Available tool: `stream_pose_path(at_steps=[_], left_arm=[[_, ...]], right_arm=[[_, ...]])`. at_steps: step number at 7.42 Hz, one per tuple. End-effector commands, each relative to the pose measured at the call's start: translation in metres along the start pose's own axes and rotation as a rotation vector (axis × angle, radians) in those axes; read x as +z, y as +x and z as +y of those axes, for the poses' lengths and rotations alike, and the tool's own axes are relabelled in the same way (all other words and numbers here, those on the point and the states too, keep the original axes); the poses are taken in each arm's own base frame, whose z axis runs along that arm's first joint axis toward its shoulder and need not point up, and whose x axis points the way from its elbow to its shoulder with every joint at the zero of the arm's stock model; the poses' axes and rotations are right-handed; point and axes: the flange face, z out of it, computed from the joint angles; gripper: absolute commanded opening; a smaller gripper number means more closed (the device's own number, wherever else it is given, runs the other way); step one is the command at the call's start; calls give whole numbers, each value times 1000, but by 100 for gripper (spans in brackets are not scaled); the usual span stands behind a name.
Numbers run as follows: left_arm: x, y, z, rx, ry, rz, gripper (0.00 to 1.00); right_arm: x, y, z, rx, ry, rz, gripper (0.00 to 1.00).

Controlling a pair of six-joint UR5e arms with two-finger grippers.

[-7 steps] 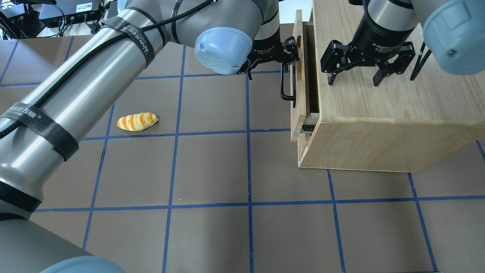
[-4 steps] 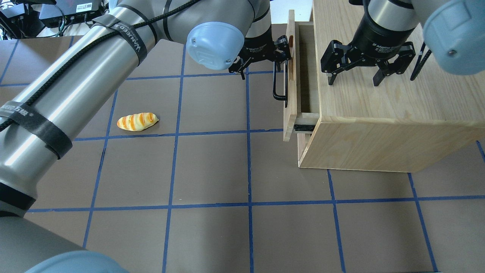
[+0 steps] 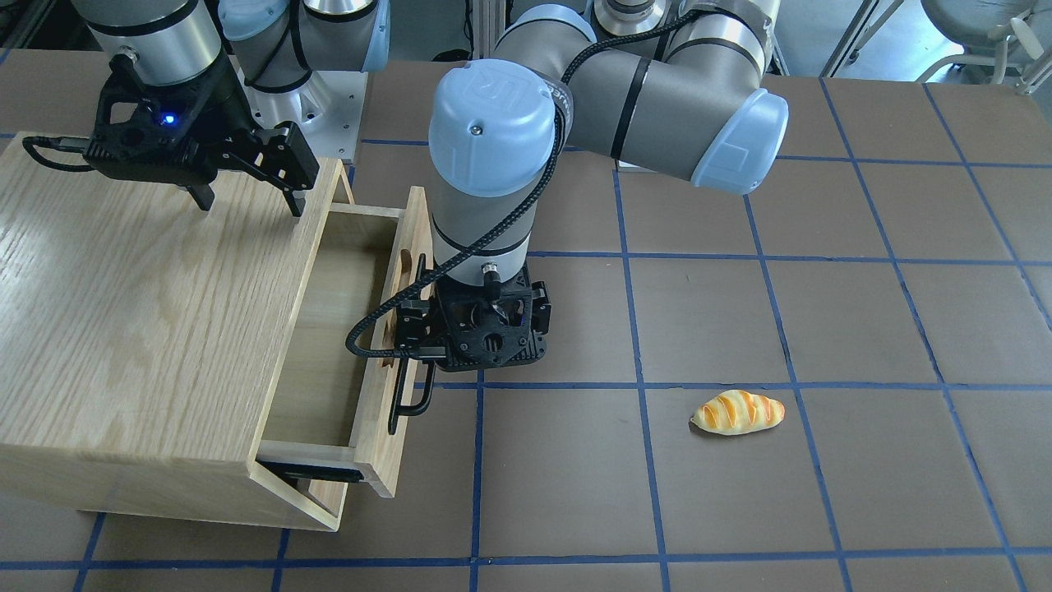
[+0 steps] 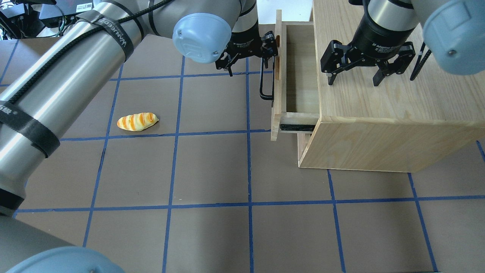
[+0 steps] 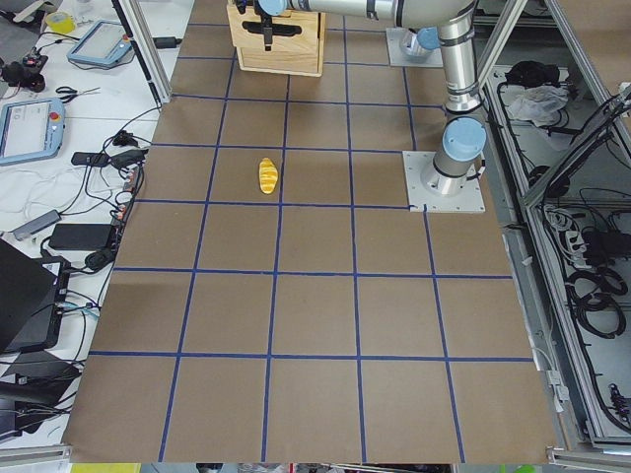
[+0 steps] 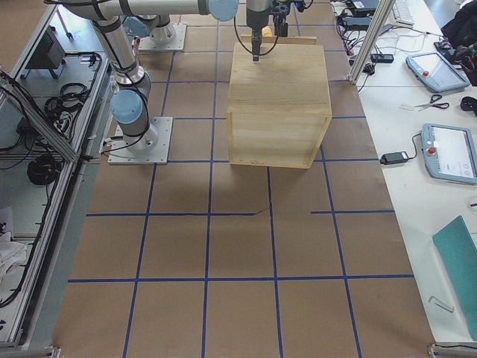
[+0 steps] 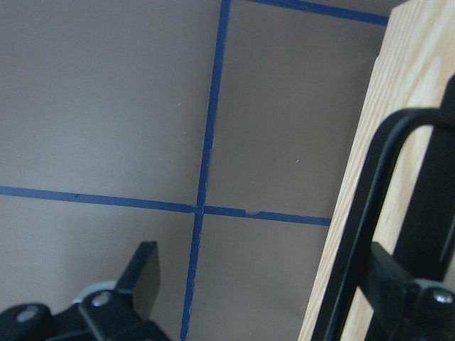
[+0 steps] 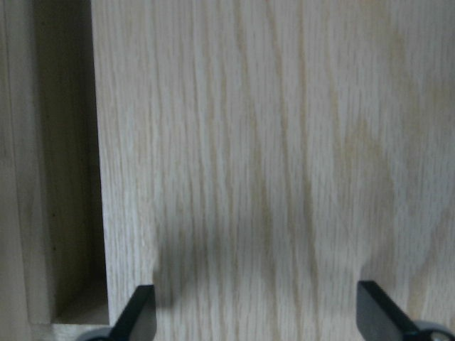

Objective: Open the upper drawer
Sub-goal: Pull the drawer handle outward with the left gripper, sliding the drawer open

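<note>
Standing ajar, upper drawer (image 4: 301,76), left claw (image 4: 250,62) at its handle (image 4: 262,85)

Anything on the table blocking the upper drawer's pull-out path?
Nothing visible. Only the left gripper, at the handle, is ahead of the upper drawer; the bread roll lies far off on the table.

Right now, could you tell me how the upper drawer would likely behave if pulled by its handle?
The upper drawer probably glides straight, since a black slide rail shows at its side. It looks empty, so likely light. Its wooden panels look rigid.
</note>
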Motion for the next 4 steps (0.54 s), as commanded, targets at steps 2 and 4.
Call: stream_pose_path(at_steps=[2,4], left_arm=[[-3,-14,-4,-20,-4,-14,100],[-4,-26,-11,-41,-8,-18,100]], right_arm=[[0,0,0,0,0,0,100],[0,0,0,0,0,1,100]])
